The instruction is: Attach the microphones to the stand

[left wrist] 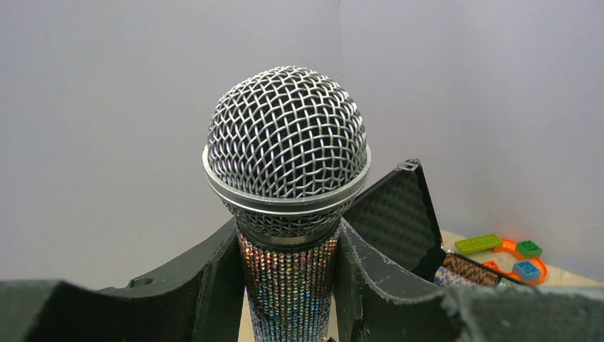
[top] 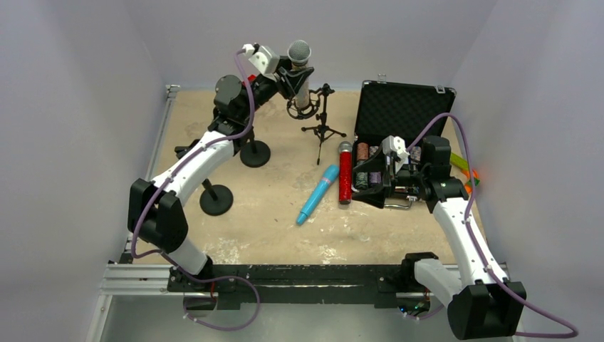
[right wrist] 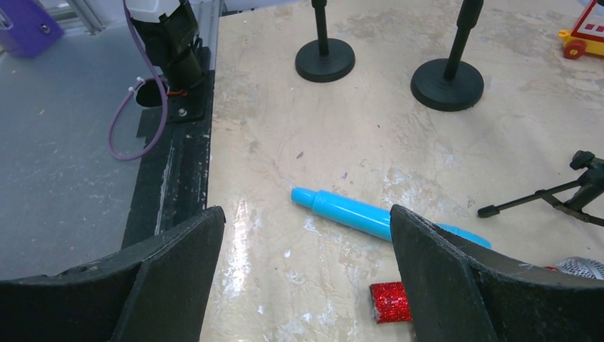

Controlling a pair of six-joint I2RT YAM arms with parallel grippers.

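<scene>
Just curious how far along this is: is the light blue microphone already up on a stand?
No, the light blue microphone lies flat on the table, beside the red microphone.

Soft, even light comes from overhead in all three views, and the shadows I see are faint. Between the jaws of my right gripper [right wrist: 306, 214] the table [right wrist: 342, 135] throws pale streaks of glare beside the light blue microphone [right wrist: 349, 211]. The gripper itself reads near-black and slightly soft. In my left gripper [left wrist: 288, 263] the silver-glitter microphone [left wrist: 287, 142] is sharp, its mesh glinting. The wall [left wrist: 107, 142] beyond it looks flat and featureless.
</scene>
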